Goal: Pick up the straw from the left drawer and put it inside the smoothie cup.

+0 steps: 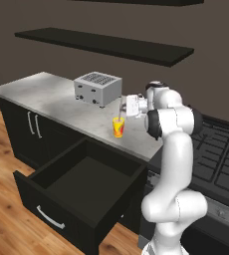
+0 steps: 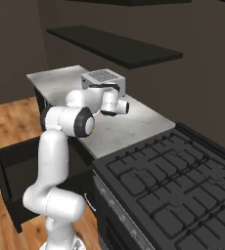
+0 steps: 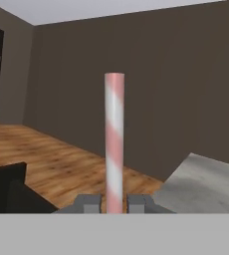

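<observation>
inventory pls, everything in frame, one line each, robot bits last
straw: 1, pink and white striped, upright above the smoothie cup, held by the end effector
smoothie cup: 1, yellow with red marks, on the counter near its front edge
left drawer: 1, black with silver handle, pulled open
toaster: 1, silver, on the counter behind the cup
counter: 1, grey
stove: 1, black, right of the counter
shelves: 2, black, on the wall
arm: 1, white
end effector: 1, shut on the straw
</observation>
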Controlling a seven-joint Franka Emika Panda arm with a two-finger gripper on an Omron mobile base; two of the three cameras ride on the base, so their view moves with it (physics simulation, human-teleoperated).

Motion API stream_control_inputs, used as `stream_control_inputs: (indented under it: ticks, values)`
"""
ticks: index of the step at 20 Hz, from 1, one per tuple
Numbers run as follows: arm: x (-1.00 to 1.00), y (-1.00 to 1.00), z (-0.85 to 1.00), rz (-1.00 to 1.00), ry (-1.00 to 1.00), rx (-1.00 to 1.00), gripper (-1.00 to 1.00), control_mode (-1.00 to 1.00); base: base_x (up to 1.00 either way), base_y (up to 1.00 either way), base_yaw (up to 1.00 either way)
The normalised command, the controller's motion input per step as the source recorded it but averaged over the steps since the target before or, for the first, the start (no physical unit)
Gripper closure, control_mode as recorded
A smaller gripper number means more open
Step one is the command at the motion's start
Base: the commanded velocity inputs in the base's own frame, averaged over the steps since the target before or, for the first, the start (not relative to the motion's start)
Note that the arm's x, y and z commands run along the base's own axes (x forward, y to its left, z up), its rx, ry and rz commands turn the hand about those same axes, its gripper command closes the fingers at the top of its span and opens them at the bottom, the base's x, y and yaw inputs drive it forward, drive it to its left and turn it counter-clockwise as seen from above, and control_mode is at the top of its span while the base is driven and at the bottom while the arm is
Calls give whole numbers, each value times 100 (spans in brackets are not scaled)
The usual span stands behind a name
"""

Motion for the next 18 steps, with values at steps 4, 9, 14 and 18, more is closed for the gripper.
stream_control_inputs:
  ticks: [4,9,14,18]
  values:
    - [15,0,-25,0,0,0,100,-100,0,0,0]
    - [12,0,-24,0,0,0,100,-100,0,0,0]
    - [0,0,-13,0,0,0,-100,-100,0,0,0]
    - [-6,0,0,0,0,0,-100,-100,0,0,0]
